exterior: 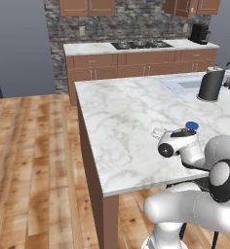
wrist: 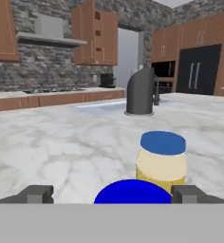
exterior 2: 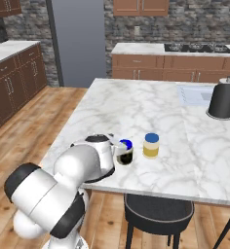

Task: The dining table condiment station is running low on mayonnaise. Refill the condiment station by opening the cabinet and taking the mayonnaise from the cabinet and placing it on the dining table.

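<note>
The mayonnaise (exterior 2: 125, 146) stands upright on the white marble dining table (exterior 2: 136, 104), near its front edge. In the hand view its blue lid (wrist: 133, 192) sits low between my two fingertips, with a gap on the left side only. My gripper (exterior 2: 123, 152) is open around the jar, at table height (wrist: 113, 194). Just beyond it stands a smaller yellow jar (wrist: 162, 161) with a blue lid, to the mayonnaise's right in the right base view (exterior 2: 151, 145). On the far stone wall the brown cabinet (wrist: 100, 38) has its door swung open.
A dark grey cylindrical vessel (exterior 2: 223, 99) stands by the sink set into the table (exterior: 185, 83). A black stool (exterior 2: 158, 211) is tucked under the table's near edge. The stove counter (exterior: 141, 46) runs along the back wall, with wooden floor to the left.
</note>
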Motion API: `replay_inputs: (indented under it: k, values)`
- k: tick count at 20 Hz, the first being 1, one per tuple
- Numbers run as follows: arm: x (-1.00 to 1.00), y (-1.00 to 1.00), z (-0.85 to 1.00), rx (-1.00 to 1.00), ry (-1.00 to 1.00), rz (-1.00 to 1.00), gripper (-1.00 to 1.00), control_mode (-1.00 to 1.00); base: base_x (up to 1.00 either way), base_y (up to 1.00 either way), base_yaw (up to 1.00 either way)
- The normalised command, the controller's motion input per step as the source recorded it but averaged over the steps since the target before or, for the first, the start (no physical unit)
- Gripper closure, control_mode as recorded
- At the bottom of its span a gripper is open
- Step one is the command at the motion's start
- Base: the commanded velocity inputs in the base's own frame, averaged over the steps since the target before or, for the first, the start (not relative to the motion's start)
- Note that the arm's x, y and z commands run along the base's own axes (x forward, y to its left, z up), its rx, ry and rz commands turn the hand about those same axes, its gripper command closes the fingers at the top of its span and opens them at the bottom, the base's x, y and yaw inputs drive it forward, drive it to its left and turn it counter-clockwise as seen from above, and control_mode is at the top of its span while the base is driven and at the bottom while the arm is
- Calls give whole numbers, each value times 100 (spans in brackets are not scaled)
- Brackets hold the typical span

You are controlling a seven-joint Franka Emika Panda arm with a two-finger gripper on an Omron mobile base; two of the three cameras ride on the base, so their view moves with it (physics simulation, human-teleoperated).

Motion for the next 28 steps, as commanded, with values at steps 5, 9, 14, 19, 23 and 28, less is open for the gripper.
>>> replay_inputs:
  k: [5,9,14,19,23,28]
  values:
    - [-38,38,100,0,-3,0,-100,-100,0,0,0]
    - [-56,75,100,0,3,1,-100,-100,0,0,0]
    - [-76,70,100,1,15,4,-100,-100,0,0,0]
    - [-98,61,100,1,16,1,-100,-100,0,0,0]
    - [-100,61,100,0,19,0,-100,-100,0,0,0]
    - [-100,55,92,0,21,1,-100,-100,0,0,0]
